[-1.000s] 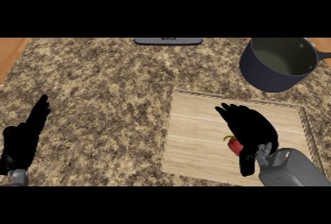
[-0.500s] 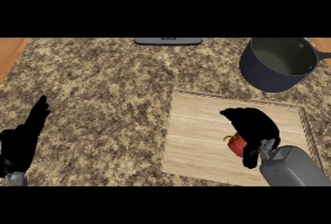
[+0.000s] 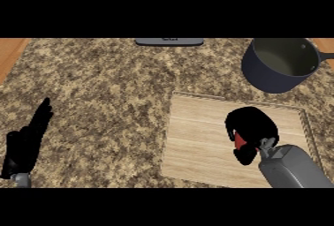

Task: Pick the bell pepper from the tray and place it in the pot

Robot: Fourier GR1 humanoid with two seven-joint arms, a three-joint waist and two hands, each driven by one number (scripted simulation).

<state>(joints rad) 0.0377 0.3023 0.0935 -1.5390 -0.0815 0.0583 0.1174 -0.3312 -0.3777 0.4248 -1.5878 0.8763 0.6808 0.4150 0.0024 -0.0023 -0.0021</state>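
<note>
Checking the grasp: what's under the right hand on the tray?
A sliver of red bell pepper shows beneath the curled right hand, over the wooden tray. The rest of the pepper is covered, so its contact with the tray cannot be seen.

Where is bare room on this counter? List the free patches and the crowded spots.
Free: the wide stretch of counter between the left hand and the tray; also the tray's left half. Crowded: the tray's right side, where the right hand curls over the bell pepper, and the far right corner, where the pot stands.

Red bell pepper [image 3: 240, 141] on wooden tray [image 3: 195, 145], mostly hidden under curled right hand [image 3: 251, 128]; dark blue pot [image 3: 284, 64] upright, beyond tray.
</note>
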